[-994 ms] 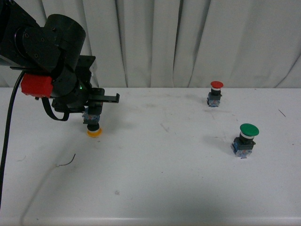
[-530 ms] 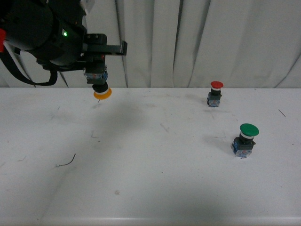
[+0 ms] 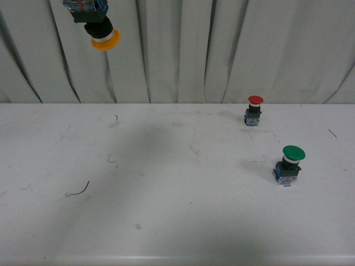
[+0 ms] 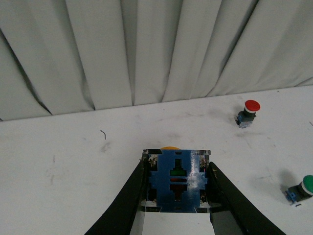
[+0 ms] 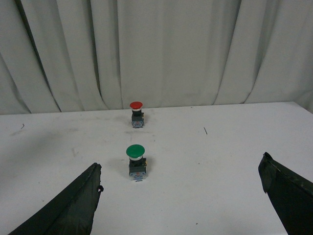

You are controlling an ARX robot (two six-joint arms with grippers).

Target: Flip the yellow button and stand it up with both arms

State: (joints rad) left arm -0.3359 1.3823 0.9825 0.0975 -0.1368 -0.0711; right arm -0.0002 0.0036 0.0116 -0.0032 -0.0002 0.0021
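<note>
Three views over one white surface (image 3: pixel 177 221), all facing the pale curtain (image 3: pixel 222 50).
Front: from the body, between the arms, set well back, looking forward and down across the whole surface. Left wrist: high up, looking along the left claw (image 4: pixel 177 169), with the yellow button (image 4: pixel 178 183) clamped between the fingers, close to the lens. Right wrist: lower and nearer, looking out between the wide-apart fingers of the right claw (image 5: pixel 178 166). Shared by all three: red button (image 3: pixel 255 100), green button (image 3: pixel 293 152), foot of the curtain.
</note>
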